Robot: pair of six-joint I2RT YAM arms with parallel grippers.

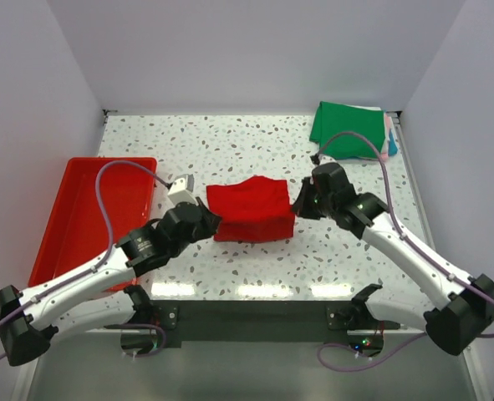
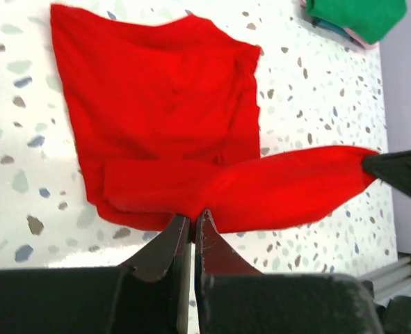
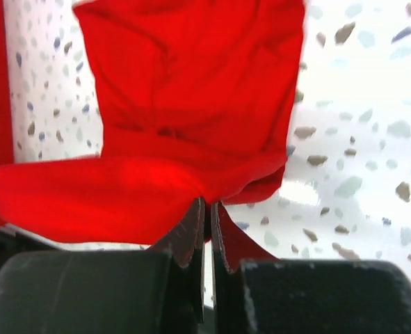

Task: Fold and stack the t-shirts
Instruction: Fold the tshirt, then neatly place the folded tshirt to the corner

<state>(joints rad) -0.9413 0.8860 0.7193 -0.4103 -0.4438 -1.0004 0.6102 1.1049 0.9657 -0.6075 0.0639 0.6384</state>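
A bright red t-shirt [image 1: 251, 209] lies partly folded in the middle of the speckled table. My left gripper [image 1: 216, 222] is shut on its near left corner; the left wrist view shows the cloth [image 2: 163, 118] pinched at the gripper [image 2: 192, 219]. My right gripper [image 1: 297, 205] is shut on the near right corner, and the right wrist view shows the shirt [image 3: 191, 90] bunched at the gripper [image 3: 208, 207]. The near edge is stretched between both grippers, lifted well off the table. A folded green t-shirt [image 1: 347, 128] tops a stack at the back right, with pink and teal edges [image 1: 390, 142] showing.
A rigid red plastic tray [image 1: 96, 213] stands at the left side of the table, next to my left arm. The stack also shows in the left wrist view [image 2: 358, 17]. White walls close the table on three sides.
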